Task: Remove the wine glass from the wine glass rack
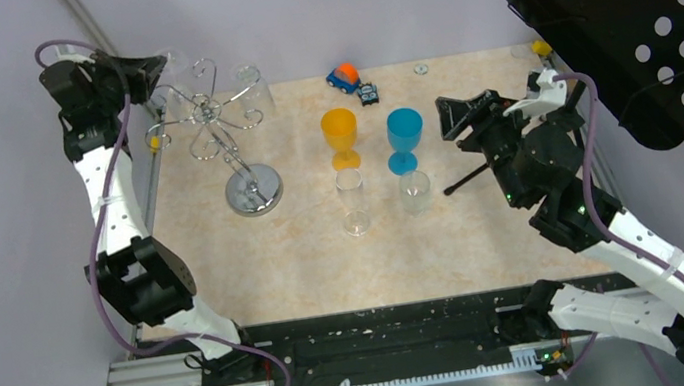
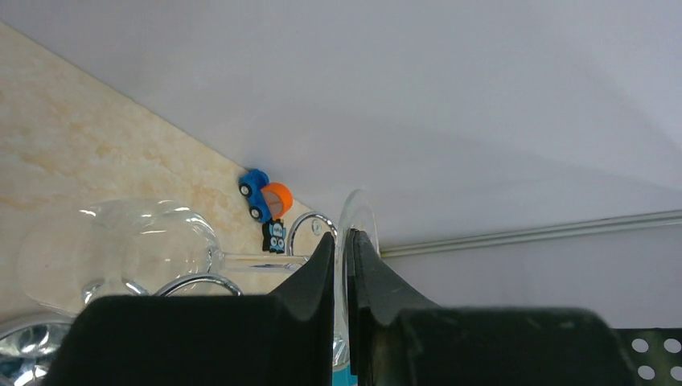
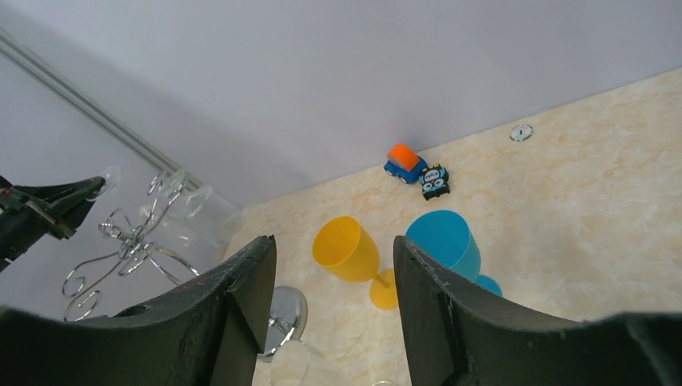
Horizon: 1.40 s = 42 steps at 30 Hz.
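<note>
From above, the left gripper [image 1: 161, 72] reaches the hooks of the wine glass rack [image 1: 209, 114] at far left. Its wrist view: jaws clamped on the thin foot of the wine glass [image 2: 149, 249], which lies sideways among the hooks. Right wrist view: the right gripper [image 3: 334, 249] gapes, empty. Grasp made; next, likely, slide the foot clear without dragging the rack

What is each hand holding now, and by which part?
Left hand pinches the clear wine glass by its round foot; right hand holds nothing.
</note>
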Tool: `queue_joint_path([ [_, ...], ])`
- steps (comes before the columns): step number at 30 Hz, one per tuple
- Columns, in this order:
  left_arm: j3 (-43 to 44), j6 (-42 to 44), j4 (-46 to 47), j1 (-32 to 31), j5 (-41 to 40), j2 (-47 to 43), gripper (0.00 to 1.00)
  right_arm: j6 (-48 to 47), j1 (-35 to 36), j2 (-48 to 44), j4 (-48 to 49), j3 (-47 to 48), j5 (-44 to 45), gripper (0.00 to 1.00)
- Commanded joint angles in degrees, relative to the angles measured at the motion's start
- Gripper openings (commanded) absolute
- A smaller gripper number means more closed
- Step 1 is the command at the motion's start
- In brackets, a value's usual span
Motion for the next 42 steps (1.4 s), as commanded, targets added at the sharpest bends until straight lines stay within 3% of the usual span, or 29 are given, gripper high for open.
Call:
queue_joint_path([
  [1, 3.31, -0.66, 11.65, 0.22, -1.9, -2.47, 0.0, -0.26, 0.3, -0.68, 1.35, 0.58, -0.08, 0.56],
  [11, 1.55, -6.5, 33.24, 0.23, 2.16, -1.48, 0.0, -0.61, 0.21, -1.88, 0.99, -0.06, 0.5, 0.57],
  [14, 0.24, -10.46, 41.77, 0.15, 3.56, -2.31, 0.0, -0.73, 0.23, -1.89, 1.52, -0.39, -0.21, 0.58],
  [23, -1.17, -28.51, 54.45, -1.45, 6.24, -5.99, 0.0, -1.82, 0.22, -1.41, 4.73, -1.1, -5.45, 0.71],
  [28, -1.91, -39.55, 58.38, -4.96, 5.21, -8.47, 0.0, -3.35, 0.25, 0.81, 7.33, 0.65, -13.72, 0.82],
  [37, -4.86, -57.27, 64.09, -15.98, -0.06, -11.21, 0.0, -1.33, 0.11, 8.5, 13.99, 7.61, -31.96, 0.88],
  [42, -7.74, -61.34, 66.67, -21.28, -3.53, -14.08, 0.0, 11.39, -7.46, 14.38, 21.66, 11.78, -44.65, 0.89],
])
